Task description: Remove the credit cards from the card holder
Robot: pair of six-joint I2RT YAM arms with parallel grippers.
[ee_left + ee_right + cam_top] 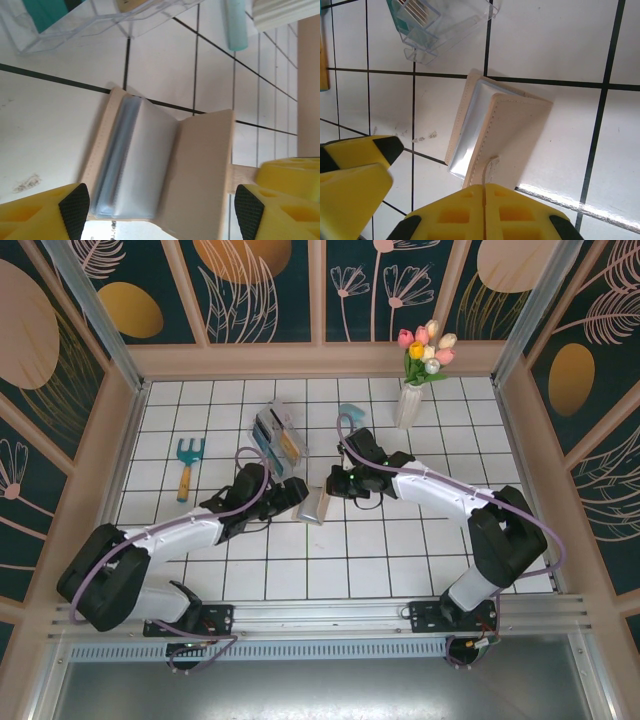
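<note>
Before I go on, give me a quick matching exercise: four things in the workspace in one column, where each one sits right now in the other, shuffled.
Things:
1. card holder
2. toy rake
3. vase of tulips
4. clear rack

Places:
A. far side, right of centre
B. far left, apart from the others
C. between the open left hand and the right hand, which pinches it
D. just beyond the card holder, left of the vase

Pairs: 1-C, 2-B, 3-A, 4-D
</note>
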